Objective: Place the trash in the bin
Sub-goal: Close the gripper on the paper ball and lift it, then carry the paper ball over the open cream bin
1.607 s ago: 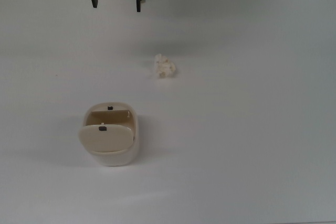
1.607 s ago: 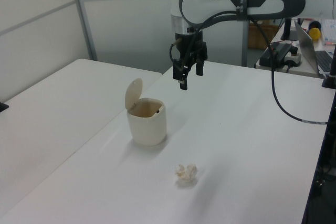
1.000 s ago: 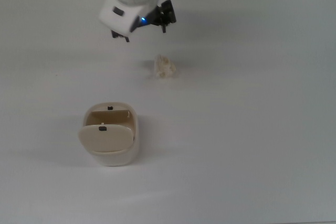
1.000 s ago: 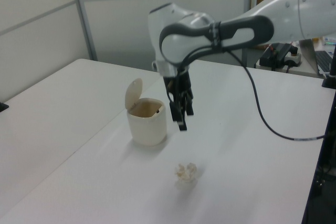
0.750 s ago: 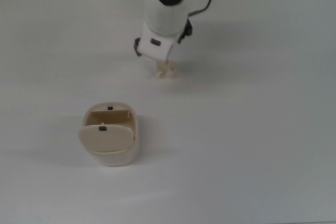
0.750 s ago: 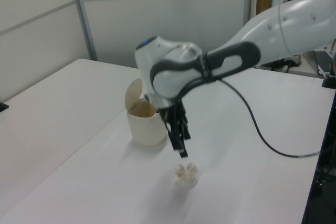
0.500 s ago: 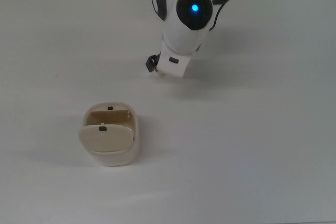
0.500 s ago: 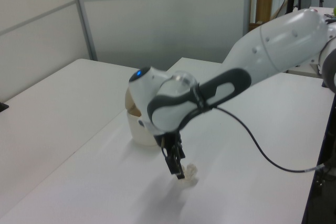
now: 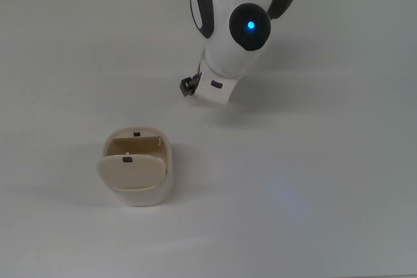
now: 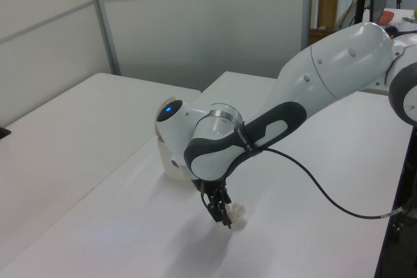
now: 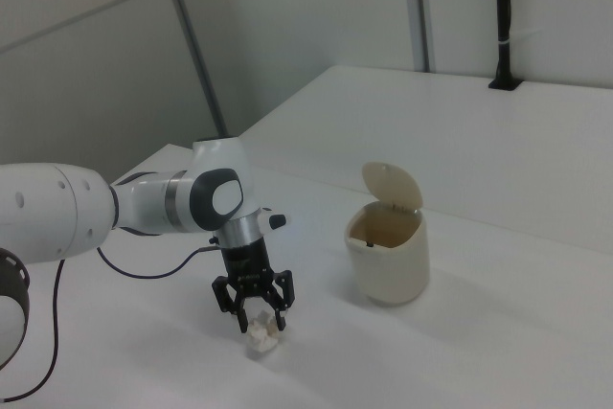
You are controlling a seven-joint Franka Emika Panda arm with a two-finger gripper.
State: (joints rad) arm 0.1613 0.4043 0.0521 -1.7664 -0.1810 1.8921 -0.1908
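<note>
On the white table (image 11: 536, 352), going by the right view from its left, the gripper (image 11: 255, 321) stands low over the trash (image 11: 262, 338), fingers spread to either side of the wad, not yet pinching it, placed for a grasp. Well apart, toward the right view's right, the bin (image 11: 388, 253) waits, flap lid tipped up to take it.
</note>
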